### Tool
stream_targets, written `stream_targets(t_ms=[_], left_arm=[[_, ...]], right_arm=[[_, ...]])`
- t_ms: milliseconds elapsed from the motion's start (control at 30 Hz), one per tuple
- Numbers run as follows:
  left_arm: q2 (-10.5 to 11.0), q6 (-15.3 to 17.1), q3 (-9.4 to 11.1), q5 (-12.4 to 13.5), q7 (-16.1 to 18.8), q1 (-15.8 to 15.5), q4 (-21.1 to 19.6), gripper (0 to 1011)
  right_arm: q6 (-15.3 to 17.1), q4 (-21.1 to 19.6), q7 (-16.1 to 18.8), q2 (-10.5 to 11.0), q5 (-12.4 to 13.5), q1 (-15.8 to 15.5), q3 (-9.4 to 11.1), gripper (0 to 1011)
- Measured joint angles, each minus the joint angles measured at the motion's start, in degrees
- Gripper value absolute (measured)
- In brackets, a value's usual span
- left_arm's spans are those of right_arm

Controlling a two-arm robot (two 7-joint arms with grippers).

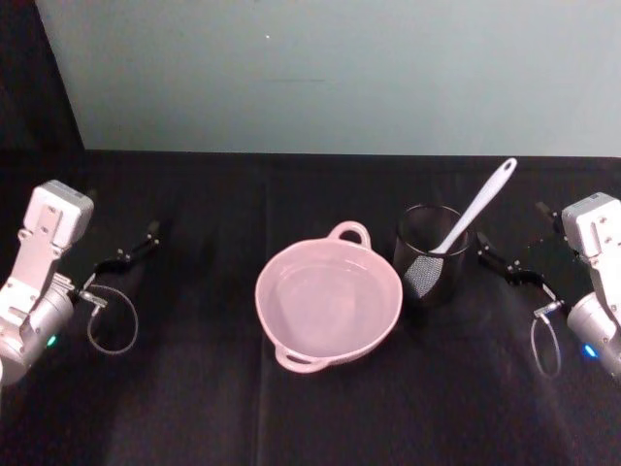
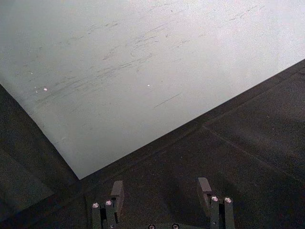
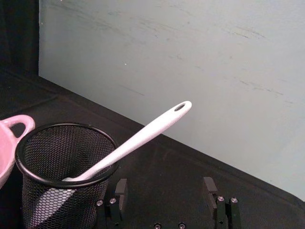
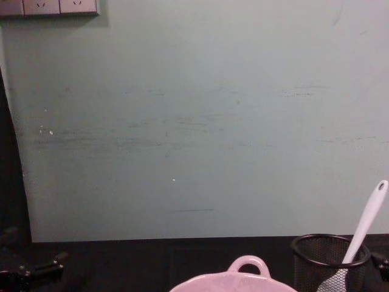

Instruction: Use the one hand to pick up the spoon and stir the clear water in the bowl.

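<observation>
since nothing is lifted yet, everything sits in its start layout. pale green back panel point(image 1: 340, 78) closes off the far side, probably as a plain backdrop. black-clothed table point(image 1: 194, 408) carries all the rest. left gripper point(image 2: 161, 188) is parked low at the table's far left, well apart from the task's things, its fingers spread with nothing between them; judged idle, kept clear of the work. right gripper point(image 3: 164, 188) hovers low at the far right, just beside the cup and pointing toward it, fingers apart and empty; it reads as the hand placed for the pick, since the spoon handle leans out toward its side. pink bowl point(image 1: 262, 301) sits mid-table, centred between the arms so either could reach it; a faint line inside its wall suggests clear water, though the water itself is hard to make out. black mesh cup point(image 1: 454, 272) stands upright just right of the bowl, close but whether they touch i cannot tell; it serves as the spoon's holder. white spoon point(image 1: 477, 212) stands head-down in the cup, leaning on the rim, handle tilted up, back and to the right, hole end free in the air, an easy place to grip. count: one panel, one table, two grippers, one bowl with two loop handles, one cup, one spoon.
</observation>
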Motion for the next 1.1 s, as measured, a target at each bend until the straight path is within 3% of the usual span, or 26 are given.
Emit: stream_targets(t_ms=[967, 1100], left_arm=[[0.0, 0.0, 0.0, 0.0, 0.0, 0.0, 0.0, 1011], [0.0, 0.0, 0.0, 0.0, 0.0, 0.0, 0.0, 1011]], right_arm=[[0.0, 0.0, 0.01, 0.0, 0.0, -0.01, 0.02, 1003], [1.6, -1.98, -0.25, 0.69, 0.09, -1.49, 1.39, 1003]])
